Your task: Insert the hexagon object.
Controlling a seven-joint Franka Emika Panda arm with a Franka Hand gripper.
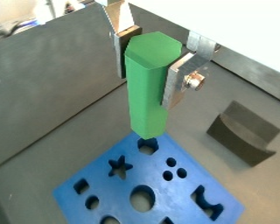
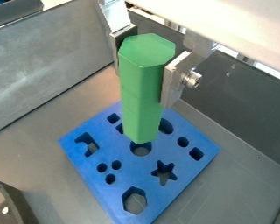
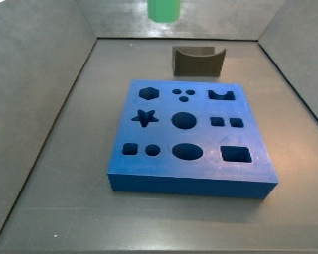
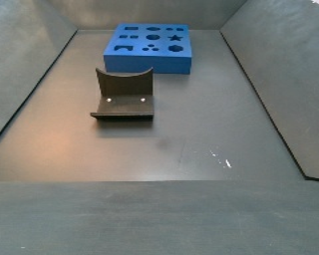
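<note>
- My gripper (image 1: 152, 54) is clamped on the green peg (image 1: 147, 87), with my silver fingers (image 1: 178, 77) pressed against its flat sides; both wrist views show this grip.
- I hold the peg upright, well above the blue block (image 2: 101, 166), and its lower end hangs over the block's cut-out holes.
- In a side view only the peg's lower end (image 3: 163, 10) shows, at the upper edge of the picture, above the far side of the blue block (image 3: 189, 177).
- The blue block lies flat on the dark floor, and its top carries a hexagon hole (image 3: 148, 92), a star hole (image 3: 144, 118), round holes and square holes.
- A dark grey curved block (image 3: 197, 61) stands apart from the blue block, beyond its far edge.
</note>
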